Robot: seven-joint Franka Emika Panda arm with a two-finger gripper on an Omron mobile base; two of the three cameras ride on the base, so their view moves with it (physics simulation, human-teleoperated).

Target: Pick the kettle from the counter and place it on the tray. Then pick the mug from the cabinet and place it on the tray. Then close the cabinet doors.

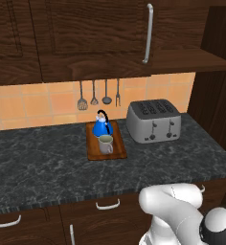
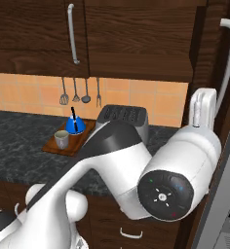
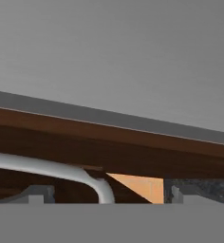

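Two upright items on tray [image 1: 93, 154], kettle [image 1: 102, 126] behind mug [image 1: 105, 143], tool [image 3: 104, 201] spread apart.

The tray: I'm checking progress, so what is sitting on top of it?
On the tray stand the blue kettle at the back and the grey mug in front. The board beneath them is partly bare; the mug's inside is unclear.

You faced an orange tiled backsplash [image 1: 48, 103] | utensils [image 1: 99, 93] hung on it | silver toaster [image 1: 153, 121] stood below | dark wood drawers [image 1: 107, 210] underneath.
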